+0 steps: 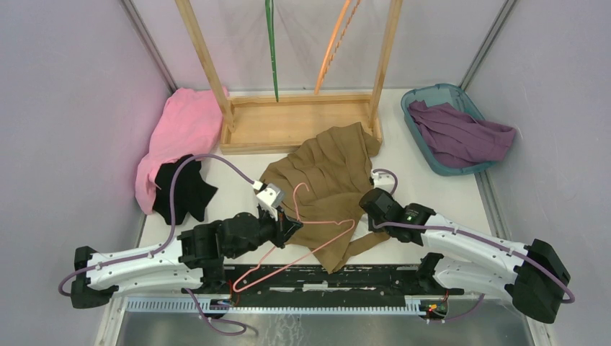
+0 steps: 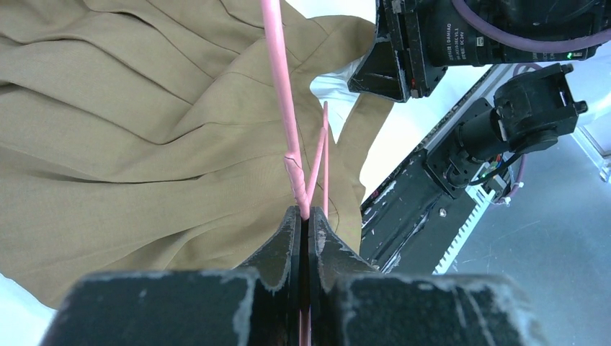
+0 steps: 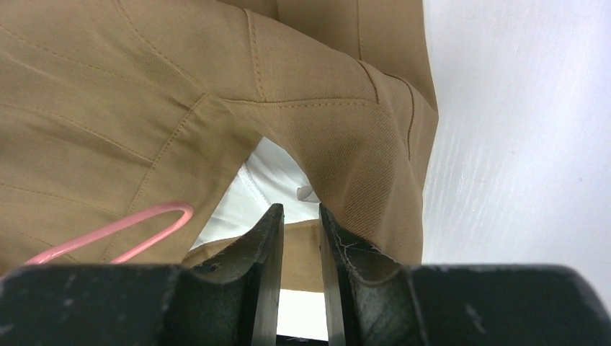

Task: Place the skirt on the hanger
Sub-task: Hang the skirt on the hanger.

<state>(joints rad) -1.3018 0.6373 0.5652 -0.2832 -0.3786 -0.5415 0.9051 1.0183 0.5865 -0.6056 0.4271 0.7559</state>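
Basket [image 1: 452, 170] holds purple cloth [image 1: 461, 133]; left hand [image 2: 308, 220] clamps pink hanger [image 2: 284, 108]; right hand [image 3: 300, 216] over skirt [image 1: 328, 169], grip unclear.

Three hangers show: a pink hanger [image 1: 317, 249] at 6 o'clock, a green hanger [image 1: 271, 50] and an orange hanger [image 1: 333, 54] at 12 inside the one wooden rack [image 1: 299, 122]. Garments number four: one brown skirt [image 1: 328, 169], one pink cloth [image 1: 180, 130], one black cloth [image 1: 184, 191], and one purple cloth [image 1: 457, 133] in the single basket [image 1: 455, 170].
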